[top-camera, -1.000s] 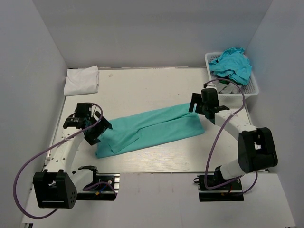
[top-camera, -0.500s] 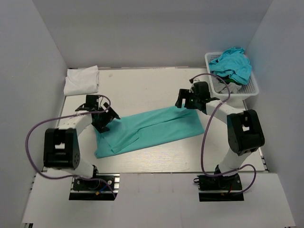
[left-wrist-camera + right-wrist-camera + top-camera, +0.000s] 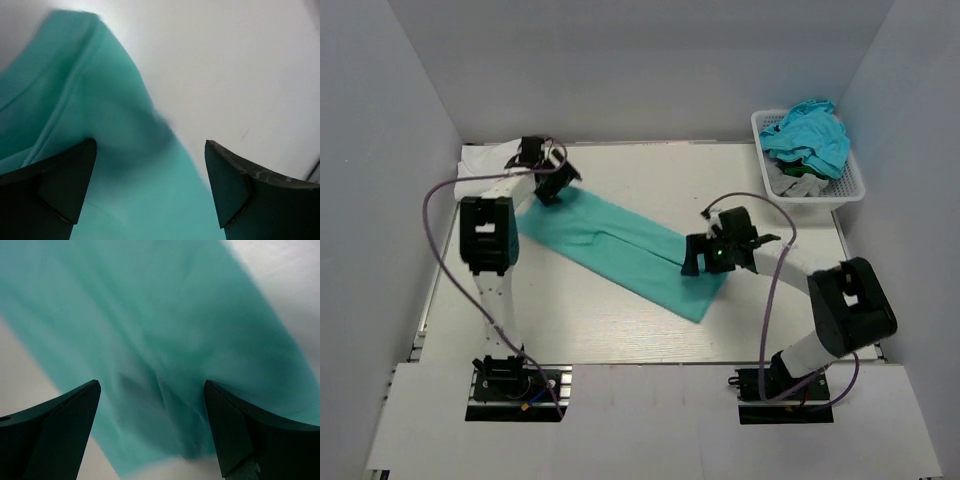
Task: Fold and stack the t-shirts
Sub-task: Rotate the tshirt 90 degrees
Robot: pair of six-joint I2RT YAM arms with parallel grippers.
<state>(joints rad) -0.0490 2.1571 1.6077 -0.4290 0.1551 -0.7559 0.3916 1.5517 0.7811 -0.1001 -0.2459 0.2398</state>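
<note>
While both arms reach out over the table (image 3: 620,175), the mint t-shirt (image 3: 620,245) lies flat on it as a long narrow strip, running on a slant from the far left towards the near right. The left gripper (image 3: 555,185) sits over the far-left end of that strip, and its wrist view shows the jaws spread wide with green cloth and a soft ridge below them, nothing pinched. The right gripper (image 3: 698,258) is over the near-right end, jaws equally wide, with cloth filling the view beneath them. Whether either set of fingertips touches the fabric I cannot tell, as both wrist views are blurred.

A white t-shirt (image 3: 482,165) lies folded in the far-left corner, just beyond the left gripper and partly hidden by that arm. The turquoise t-shirts (image 3: 807,135) are heaped in the basket (image 3: 853,188) at the far right, well apart from the work.

To my eye the step in hand is the folding of the mint one: the sides look already turned in, and the strip has yet to be halved end to end. The next move seems to call for one gripper to come down and close on both layers at the corners of its end, lift only a little, and carry that end across to the other while the far end stays put. If only the top layer is taken, the side folds are likely to fall open
</note>
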